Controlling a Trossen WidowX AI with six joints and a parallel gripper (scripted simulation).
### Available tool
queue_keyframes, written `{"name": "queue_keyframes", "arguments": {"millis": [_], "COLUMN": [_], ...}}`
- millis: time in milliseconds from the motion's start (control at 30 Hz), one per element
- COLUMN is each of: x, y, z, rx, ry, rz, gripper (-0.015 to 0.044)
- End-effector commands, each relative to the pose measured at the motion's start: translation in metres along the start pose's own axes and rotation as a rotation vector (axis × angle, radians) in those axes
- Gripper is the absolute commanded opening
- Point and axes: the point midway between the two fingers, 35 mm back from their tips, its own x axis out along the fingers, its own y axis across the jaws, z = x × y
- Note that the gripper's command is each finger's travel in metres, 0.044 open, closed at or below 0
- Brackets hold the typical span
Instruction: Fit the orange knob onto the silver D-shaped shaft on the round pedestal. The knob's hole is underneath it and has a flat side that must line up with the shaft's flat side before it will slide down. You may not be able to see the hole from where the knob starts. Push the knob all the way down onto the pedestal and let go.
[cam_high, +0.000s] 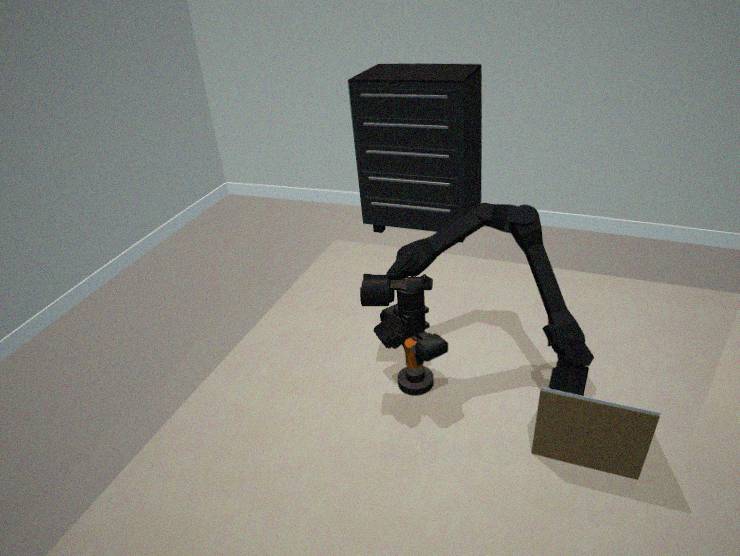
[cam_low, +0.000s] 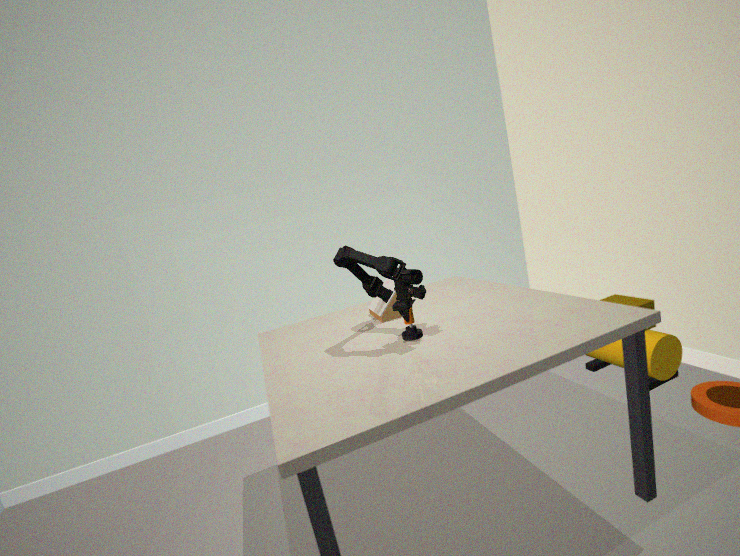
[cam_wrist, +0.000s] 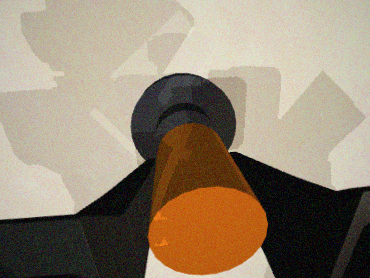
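The whole move turns on how the orange knob stands over the round pedestal. The pincer (cam_high: 412, 349) (cam_low: 407, 312) (cam_wrist: 192, 162) has its fingers closed on the knob (cam_high: 411, 353) (cam_low: 409, 316) (cam_wrist: 208, 230), one on either side of its long body, and the arm above reaches out and then turns down toward the bench (cam_high: 299, 436) (cam_low: 478, 352) (cam_wrist: 320, 30). The knob's long axis runs roughly upright, in line with the pincer's reach, its round top facing the wrist view and its lower end toward the round pedestal (cam_high: 415, 382) (cam_low: 412, 334) (cam_wrist: 145, 117). From the pincer, then, the pedestal lies below, just past the knob's lower end. The exterior view is too small to show whether the knob is seated. Whether its lower end touches the shaft's tip or hangs just over it cannot be told. The hole underneath is out of sight, and neither flat side can be made out, so the match between them remains unknown. The coming move probably asks for a turn about the upright axis, centred over the shaft, until the flats agree, then a straight push down; pressing while they disagree could jam or tilt the knob.
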Motion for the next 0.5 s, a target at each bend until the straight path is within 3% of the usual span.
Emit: {"name": "queue_keyframes", "arguments": {"millis": [0,467], "x": [0.0012,0.0023], "y": [-0.0001,0.0004], "z": [0.0007,0.0004], "rx": [0.001,0.001], "ry": [0.0,0.0], "rz": [-0.002,-0.002], "gripper": [0.0,0.0]}}
